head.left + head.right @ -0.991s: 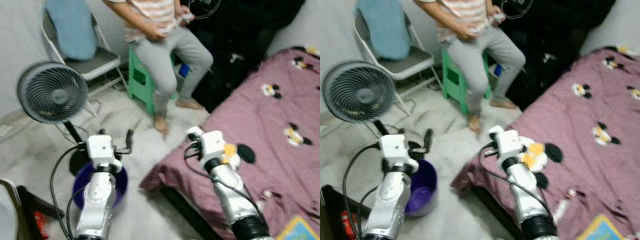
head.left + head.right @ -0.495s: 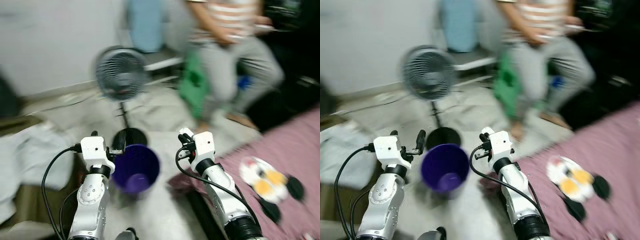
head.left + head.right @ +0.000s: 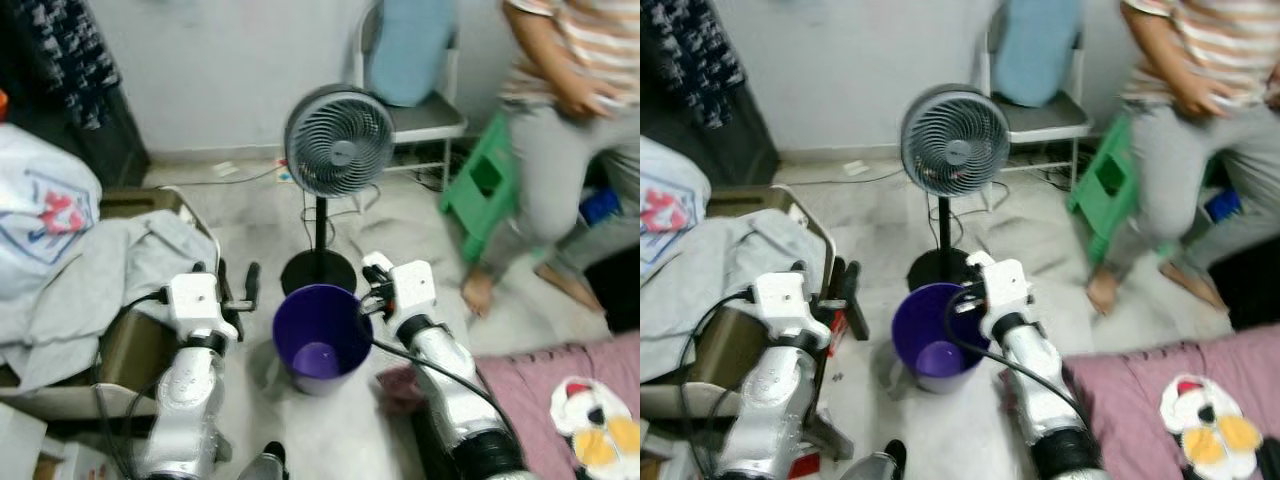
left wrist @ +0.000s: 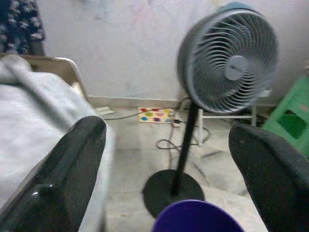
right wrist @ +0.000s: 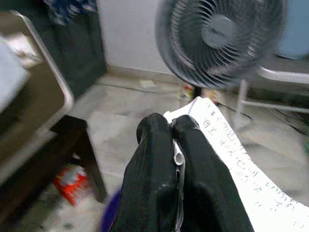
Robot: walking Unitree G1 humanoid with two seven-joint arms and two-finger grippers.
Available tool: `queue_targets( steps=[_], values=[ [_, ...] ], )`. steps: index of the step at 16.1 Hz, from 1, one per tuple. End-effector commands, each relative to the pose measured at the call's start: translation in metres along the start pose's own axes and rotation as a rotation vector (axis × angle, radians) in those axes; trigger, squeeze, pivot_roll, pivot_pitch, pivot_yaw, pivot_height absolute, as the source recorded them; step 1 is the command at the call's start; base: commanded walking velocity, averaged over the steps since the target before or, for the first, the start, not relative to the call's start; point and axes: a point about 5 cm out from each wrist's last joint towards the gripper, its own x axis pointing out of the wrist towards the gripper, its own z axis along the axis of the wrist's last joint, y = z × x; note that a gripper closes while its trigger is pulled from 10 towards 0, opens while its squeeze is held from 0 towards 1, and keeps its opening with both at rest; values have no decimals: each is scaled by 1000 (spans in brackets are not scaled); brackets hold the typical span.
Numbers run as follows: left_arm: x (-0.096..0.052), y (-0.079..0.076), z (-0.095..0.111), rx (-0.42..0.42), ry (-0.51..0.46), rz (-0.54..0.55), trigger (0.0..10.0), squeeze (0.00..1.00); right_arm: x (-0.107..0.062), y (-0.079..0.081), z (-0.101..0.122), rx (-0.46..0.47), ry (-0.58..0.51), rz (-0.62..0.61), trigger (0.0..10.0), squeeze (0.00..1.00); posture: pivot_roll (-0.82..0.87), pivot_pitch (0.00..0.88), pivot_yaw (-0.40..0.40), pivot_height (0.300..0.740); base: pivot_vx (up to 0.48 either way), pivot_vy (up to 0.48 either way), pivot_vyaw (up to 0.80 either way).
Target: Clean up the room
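With its fingers pinched on a paper [image 5: 227, 140], the right gripper [image 5: 171, 133] hangs by the rim of the purple bin [image 3: 318, 338] on the floor. The left gripper [image 4: 169, 159] is spread wide, holding nothing. Disposal seems the step in hand (next, I judge: carry the paper over the bin's mouth and release).

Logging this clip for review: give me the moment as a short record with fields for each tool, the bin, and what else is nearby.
right tool: shut on a sheet of paper with writing, at the purple bin's rim
left tool: open, holds nothing, left of the bin
purple bin: upright on the floor between the arms
fan: standing behind the bin
person: seated on a green stool, at right
clothes: piled at left
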Motion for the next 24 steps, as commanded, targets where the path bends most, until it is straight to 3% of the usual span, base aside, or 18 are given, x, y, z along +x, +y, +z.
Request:
queue_targets(
  steps=[1,2,3,7,8,9,10,11,12,13,14,15,16,19,22,24],
  values=[
    [-1,-6,3,-35,-20,-46,10000,0,0,-2,-1,-10,9,-5,10000,0,30,90,-14,740,0,0,800],
    [-1,-14,6,-124,-38,-144,10000,0,0,-2,-1,-12,8,-6,10000,0,30,91,-13,740,0,0,800],
    [-1,-17,6,-147,-39,-172,10000,0,0,-2,-1,-14,9,-7,10000,0,30,91,-13,740,0,0,800],
    [-3,-29,11,-143,-74,-328,10000,0,1,-3,-1,-11,7,-16,10000,0,29,93,-22,740,0,0,600],
    [-3,-31,10,-180,-63,-350,10000,0,1,-4,0,-8,5,-17,10000,0,30,94,-25,740,0,0,0],
    [2,-21,8,-2,-51,-221,10000,0,2,-4,0,-8,4,-17,10000,0,33,95,-28,740,0,0,0],
    [5,-8,4,93,-14,-120,10000,0,2,-6,0,-9,2,-20,10000,0,36,96,-27,740,0,0,0],
    [5,-6,4,87,-13,-134,10000,0,2,-6,1,-10,2,-23,10000,0,36,96,-27,740,0,0,0],
    [4,0,3,199,6,-187,10000,0,2,-7,1,-14,2,-29,10000,0,38,98,-28,740,0,0,0],
    [2,3,3,238,-3,-193,10000,0,2,-8,1,-19,3,-33,10000,0,39,100,-31,740,0,0,0],
    [2,10,-3,409,56,-128,10000,0,2,-9,0,-23,7,-34,10000,0,45,104,-40,740,0,0,0],
    [3,9,-7,483,77,-122,10000,0,2,-9,0,-26,9,-29,10000,0,45,104,-40,740,0,0,0],
    [5,8,-6,488,70,-118,10000,0,2,-9,0,-27,9,-26,10000,0,43,106,-42,740,0,0,0],
    [1,-8,3,274,-31,-336,10000,0,1,-8,0,-27,6,-31,10000,0,29,106,-33,740,0,0,0],
    [-9,-19,0,256,-43,-381,10000,0,-2,-9,-2,-23,7,-39,10000,0,28,113,-30,740,0,0,0],
    [-12,-13,4,256,-68,-349,10000,0,-2,-8,-2,-24,7,-40,10000,0,35,116,-26,740,0,0,0]
  ],
)
